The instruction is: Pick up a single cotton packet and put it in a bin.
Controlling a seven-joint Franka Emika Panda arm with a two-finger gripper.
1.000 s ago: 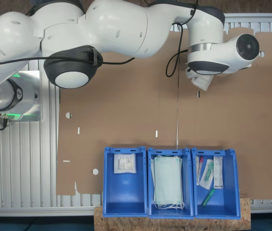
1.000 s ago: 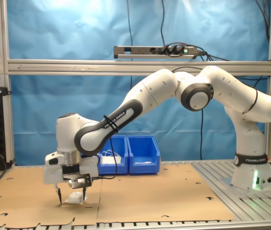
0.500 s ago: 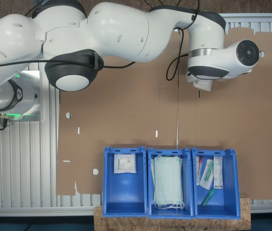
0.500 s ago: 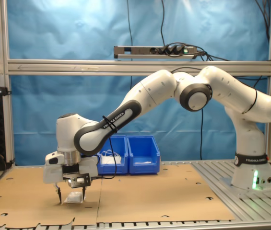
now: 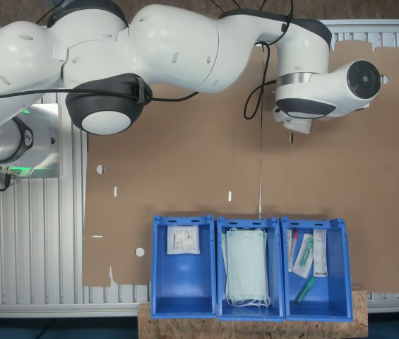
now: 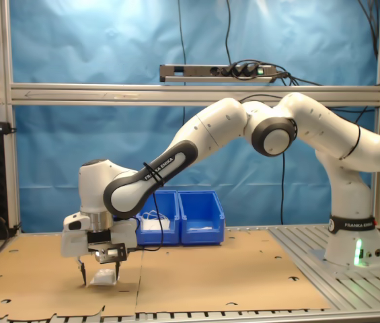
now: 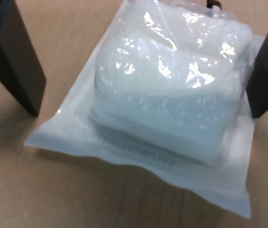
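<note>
- Between my gripper's (image 7: pixel 138 66) two dark fingers (image 7: pixel 15 57) lies the cotton packet (image 7: pixel 162 104), flat on the cardboard sheet (image 7: pixel 53 199); the wrist view shows its clear wrapper with a puffed white pad inside and a flat sealed border around it.
- I see the fingers spread wide, one on each side of the packet. One stands clear of the packet's edge with bare cardboard between them; the other is right at the opposite border, and I cannot tell whether it touches.
- In the second exterior view the gripper (image 6: pixel 99 276) points straight down, its fingertips at or just above the cardboard, and the packet (image 6: pixel 103 277) shows as a small white lump between them.
- In the first exterior view the gripper end of the arm (image 5: pixel 312 85) is over the far part of the cardboard sheet (image 5: pixel 185 162), well apart from three blue bins (image 5: pixel 250 267) standing in a row at the near edge.
- Of those bins, one holds a small white square packet (image 5: pixel 183 239), the middle one (image 5: pixel 249 311) holds pale-green face masks (image 5: pixel 246 267), and the third holds long narrow sachets (image 5: pixel 305 258).
- Behind the gripper in the second exterior view I see blue bins (image 6: pixel 183 217) at the back of the sheet.
</note>
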